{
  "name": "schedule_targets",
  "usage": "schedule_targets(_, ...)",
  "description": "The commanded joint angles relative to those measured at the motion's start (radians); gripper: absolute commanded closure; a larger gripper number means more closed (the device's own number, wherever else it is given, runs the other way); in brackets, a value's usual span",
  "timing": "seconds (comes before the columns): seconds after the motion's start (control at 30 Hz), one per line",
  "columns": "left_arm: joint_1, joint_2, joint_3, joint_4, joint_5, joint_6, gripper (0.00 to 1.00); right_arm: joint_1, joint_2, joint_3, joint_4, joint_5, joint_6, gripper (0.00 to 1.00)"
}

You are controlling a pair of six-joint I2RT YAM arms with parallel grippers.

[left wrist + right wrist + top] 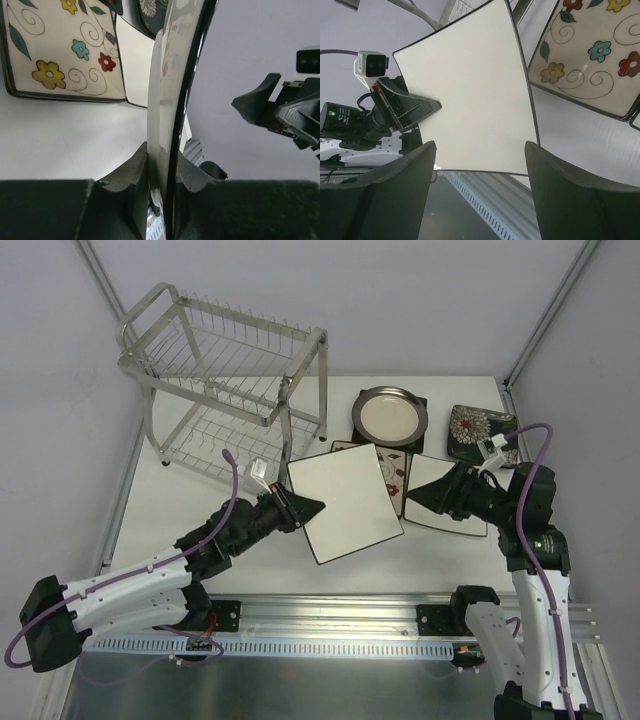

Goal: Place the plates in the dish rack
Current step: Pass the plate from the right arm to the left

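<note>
the white square black-rimmed plate (345, 502) hangs tilted above the desk (190, 505), in front of the dish rack (225, 370), its left edge clamped in the left tool (306, 507). the right tool (418, 498) gapes wide and empty near its right edge.

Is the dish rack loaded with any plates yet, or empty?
Empty. In the top view both tiers of the dish rack show bare wire; the white square plate is outside it, clamped in the left gripper.
</note>
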Motion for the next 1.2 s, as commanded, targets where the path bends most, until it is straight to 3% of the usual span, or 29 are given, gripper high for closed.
schedule_targets(0.0,-0.001,-0.072,0.046,0.236,0.061,0.026,1.00,0.002,0.007,0.074,-0.061,0.050,-0.107,0.24)
schedule_targets(0.17,0.001,-0.109,0.099,0.169,0.109,0.164,1.00,0.002,0.001,0.131,-0.117,0.115,-0.142,0.24)
schedule_targets(0.43,0.031,-0.116,0.321,0.015,0.219,0.391,1.00,0.002,-0.022,0.215,-0.183,0.302,-0.187,0.24)
schedule_targets(0.73,0.226,-0.005,0.570,-0.011,0.493,0.376,1.00,0.002,-0.080,0.221,-0.239,0.495,-0.199,0.22)
schedule_targets(1.03,0.370,0.176,0.915,-0.034,0.629,0.439,1.00,0.001,-0.145,0.195,-0.258,0.522,-0.208,0.00)
schedule_targets(1.17,0.430,0.259,1.073,-0.046,0.649,0.460,1.00,0.002,-0.169,0.198,-0.279,0.517,-0.213,0.00)
